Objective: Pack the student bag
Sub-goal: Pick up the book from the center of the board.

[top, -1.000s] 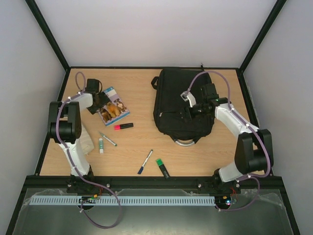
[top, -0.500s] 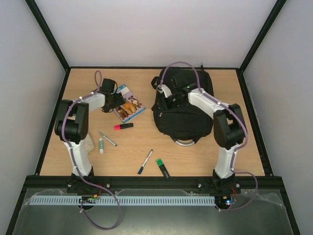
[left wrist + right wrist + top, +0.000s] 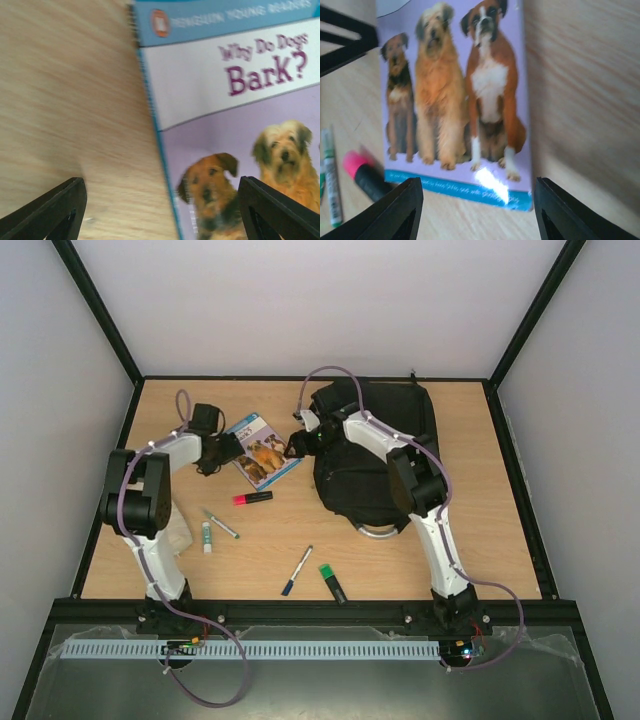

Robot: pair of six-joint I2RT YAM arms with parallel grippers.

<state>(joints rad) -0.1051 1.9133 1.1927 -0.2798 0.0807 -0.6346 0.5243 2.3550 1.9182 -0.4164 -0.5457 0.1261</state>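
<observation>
Student bag (image 3: 355, 485) lies flat on the far right of the tabletop (image 3: 480, 540), immediately right of the right hand (image 3: 297, 445). Right hand spread wide over dog book (image 3: 262, 450). Left hand (image 3: 228, 448) likewise spread, at the book's opposite edge.

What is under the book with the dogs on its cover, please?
The book lies flat on the wooden table; bare wood shows along its edges in both wrist views. Nothing sticks out from beneath it. Whatever might be directly under the cover is hidden.
</observation>
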